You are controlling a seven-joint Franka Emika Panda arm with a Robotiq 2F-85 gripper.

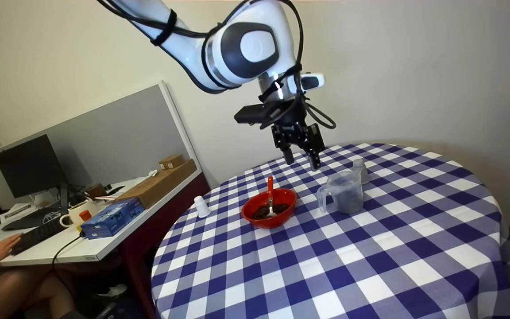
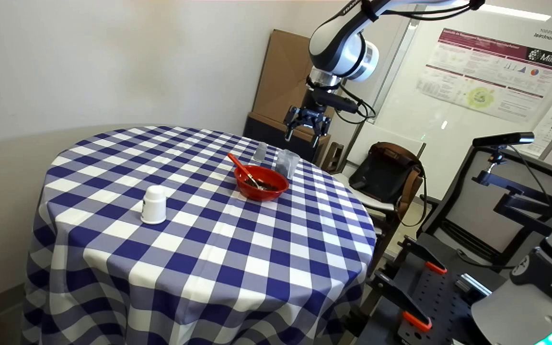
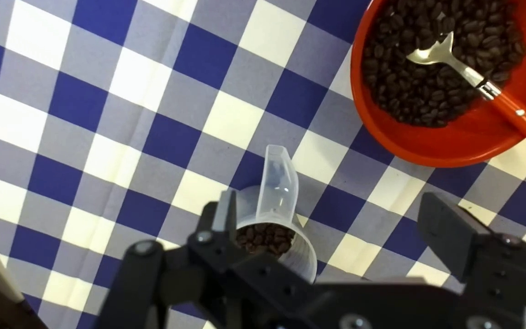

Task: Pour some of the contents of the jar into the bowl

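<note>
The jar is a clear greyish pitcher with a handle, upright on the table, in both exterior views [image 1: 350,197] [image 2: 287,164]. In the wrist view the jar [image 3: 307,260] holds dark beans, and the left finger hides part of it. The red bowl [image 1: 269,223] [image 2: 262,194] stands beside the jar and holds dark beans and a red-handled utensil. In the wrist view the bowl [image 3: 427,148] is at the upper right, partly cut off. My gripper [image 1: 302,163] [image 2: 302,139] is open and empty, above the table and apart from the jar. Its spread fingers [image 3: 329,205] show in the wrist view.
A slimmer clear container [image 1: 361,170] [image 2: 260,151] stands close to the jar. A small white bottle-like item [image 1: 201,206] [image 2: 154,205] stands on the checkered tablecloth [image 1: 370,270], across the bowl from the jar. A desk with boxes [image 1: 113,217] is beside the table; a person's arm shows there.
</note>
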